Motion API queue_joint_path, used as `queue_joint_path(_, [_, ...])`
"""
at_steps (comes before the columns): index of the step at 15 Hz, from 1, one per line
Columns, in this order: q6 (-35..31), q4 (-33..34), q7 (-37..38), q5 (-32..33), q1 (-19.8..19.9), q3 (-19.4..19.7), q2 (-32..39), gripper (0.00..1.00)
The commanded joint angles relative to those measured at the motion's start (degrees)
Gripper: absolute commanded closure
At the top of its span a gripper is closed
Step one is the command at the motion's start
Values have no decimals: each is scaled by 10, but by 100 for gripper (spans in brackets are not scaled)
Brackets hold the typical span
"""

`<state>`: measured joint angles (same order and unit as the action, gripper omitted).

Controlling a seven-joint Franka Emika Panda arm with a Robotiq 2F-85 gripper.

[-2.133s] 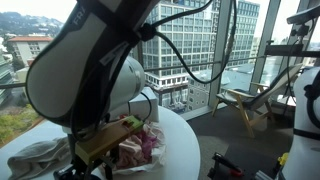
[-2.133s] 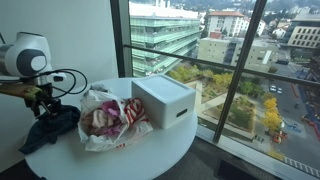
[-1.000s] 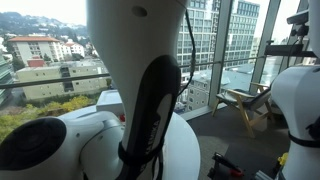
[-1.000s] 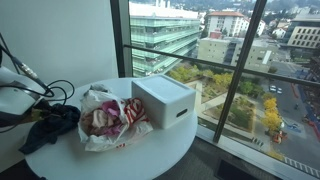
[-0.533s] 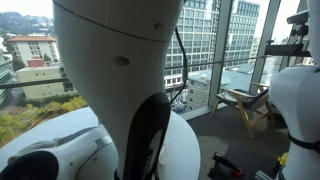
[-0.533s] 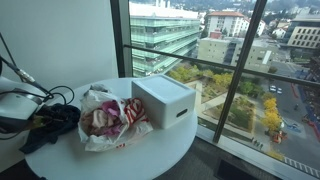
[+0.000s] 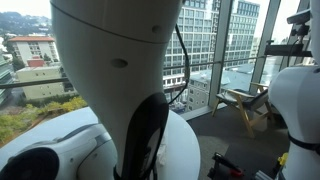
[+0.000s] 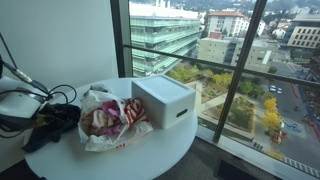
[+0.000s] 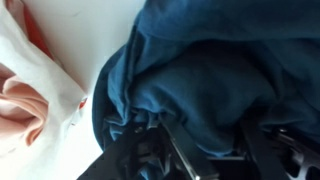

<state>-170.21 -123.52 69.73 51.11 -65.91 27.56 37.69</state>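
Observation:
A crumpled dark blue cloth (image 9: 210, 70) fills most of the wrist view and lies at the left of the round white table (image 8: 125, 158) in an exterior view (image 8: 62, 122). My gripper (image 9: 205, 150) is pressed down into the cloth. Its fingers stand apart, open, with a fold of the cloth bulging between them. In an exterior view my arm (image 8: 16, 104) hangs low over the cloth at the left edge, and the fingers themselves are down at the cloth there. My arm's body (image 7: 120, 80) blocks much of an exterior view.
A clear plastic bag of pink and red clothes (image 8: 105, 118) lies just beside the cloth, and shows at the left of the wrist view (image 9: 28, 95). A white box (image 8: 165, 100) stands beyond it near the window. Black cables (image 8: 60, 97) trail behind the cloth.
The arm has come down from above the table onto the blue cloth and now covers much of an exterior view. In the last half second it has moved a little.

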Motion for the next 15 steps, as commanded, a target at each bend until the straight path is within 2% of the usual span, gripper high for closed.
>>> queue_joint_path(1, [18, -23, 12, 5, -12, 27, -44, 88])
queue_joint_path(4, [30, -55, -8, -1, 0, 35, -108, 94])
queue_joint_path(6, [30, -75, -15, -6, 9, 40, -154, 90])
queue_joint_path(15, [41, -136, -25, -25, 44, 55, -352, 90])
